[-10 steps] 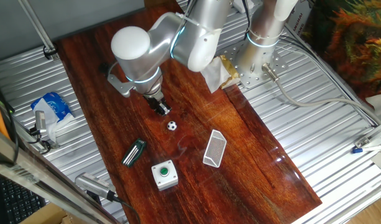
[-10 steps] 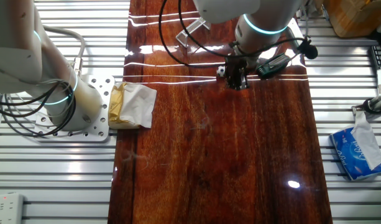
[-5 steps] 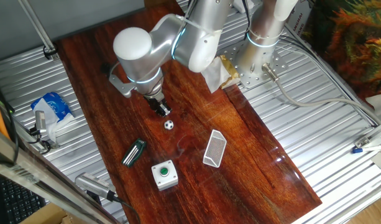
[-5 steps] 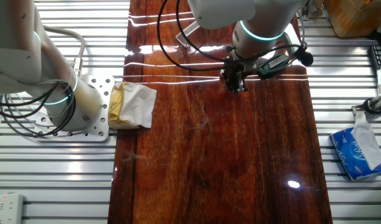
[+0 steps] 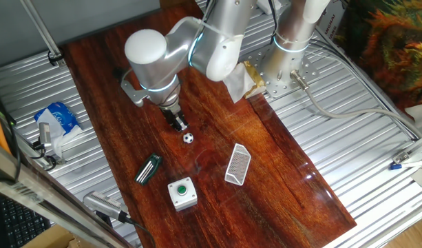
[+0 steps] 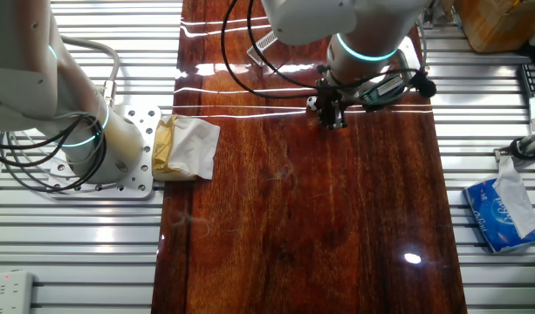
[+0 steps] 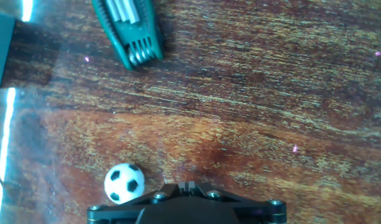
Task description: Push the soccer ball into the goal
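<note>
Hand (image 7: 185, 186) fingertips cropped (ball (image 7: 124, 183) beside)

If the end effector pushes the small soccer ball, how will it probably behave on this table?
The soccer ball is round and the wooden table looks glossy, so it will probably roll freely. Being tiny, it likely veers off if the end effector strikes off-centre.

Quick count of what's on and around the dark wood table (image 5: 293, 176): one tiny white soccer ball with black patches (image 5: 188, 138), one small white mesh-filled goal frame (image 5: 237, 164), one white box with a round green button (image 5: 182, 193), one dark green striped clip-like bar (image 5: 148, 169). Off to the side, one blue and white tissue packet (image 5: 58, 118) and one crumpled white and yellow cloth bundle (image 6: 184, 148). One silver robot arm, reaching over the wood (image 5: 190, 48) from a bolted base plate (image 5: 293, 34).
</note>
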Controlling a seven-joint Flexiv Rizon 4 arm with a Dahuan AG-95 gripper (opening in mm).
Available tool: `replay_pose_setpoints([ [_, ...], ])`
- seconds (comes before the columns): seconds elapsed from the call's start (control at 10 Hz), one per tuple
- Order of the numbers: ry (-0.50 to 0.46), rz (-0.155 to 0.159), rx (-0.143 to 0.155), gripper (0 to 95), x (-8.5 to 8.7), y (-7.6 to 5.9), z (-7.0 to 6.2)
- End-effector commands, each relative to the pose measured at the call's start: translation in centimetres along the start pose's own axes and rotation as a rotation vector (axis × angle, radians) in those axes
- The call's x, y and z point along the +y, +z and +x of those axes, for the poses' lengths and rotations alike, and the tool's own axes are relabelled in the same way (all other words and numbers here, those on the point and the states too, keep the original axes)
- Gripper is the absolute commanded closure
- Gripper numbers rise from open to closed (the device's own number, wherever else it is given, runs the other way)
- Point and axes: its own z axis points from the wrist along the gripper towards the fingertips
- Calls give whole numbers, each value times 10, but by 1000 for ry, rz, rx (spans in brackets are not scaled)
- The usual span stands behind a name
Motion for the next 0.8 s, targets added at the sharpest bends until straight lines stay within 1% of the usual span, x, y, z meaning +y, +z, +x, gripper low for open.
replay_pose_setpoints([
  [0.1,-11,-5,8,950,2,-1,-1],
  [0.2,-13,-6,14,950,3,-1,-1],
  [0.4,7,-15,13,950,9,-2,0],
  [0.6,54,-23,17,950,28,-3,-1],
  [0.7,109,-38,16,950,44,-2,-2],
  [0.8,164,-65,15,950,59,-3,-2],
])
